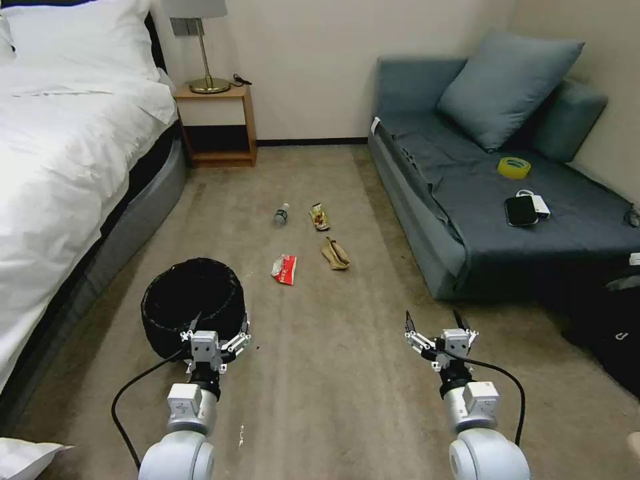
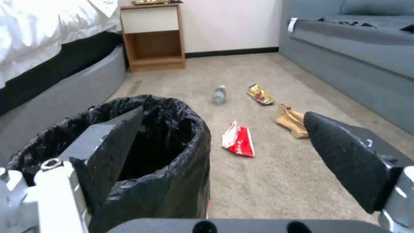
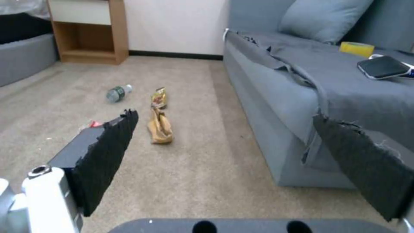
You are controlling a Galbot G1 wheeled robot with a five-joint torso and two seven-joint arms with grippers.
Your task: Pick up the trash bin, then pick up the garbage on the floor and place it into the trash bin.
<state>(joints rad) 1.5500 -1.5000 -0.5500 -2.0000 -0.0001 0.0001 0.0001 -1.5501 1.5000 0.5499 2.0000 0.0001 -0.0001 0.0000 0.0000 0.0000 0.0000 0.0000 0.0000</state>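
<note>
My left gripper (image 1: pixel 220 329) is wide open, empty, held near the trash bin (image 1: pixel 193 303) on the carpet. Right gripper (image 1: pixel 437 327) open, idle. Risk: fingers pinch only the slack liner, bin slips.

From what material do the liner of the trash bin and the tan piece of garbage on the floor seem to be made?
The liner of the trash bin looks like thin black plastic film: it is glossy and finely crinkled, with folds gathered over the rim. The tan piece looks like matte brown paper, perhaps a crumpled bag, since it holds sharp creases without shine.
</note>
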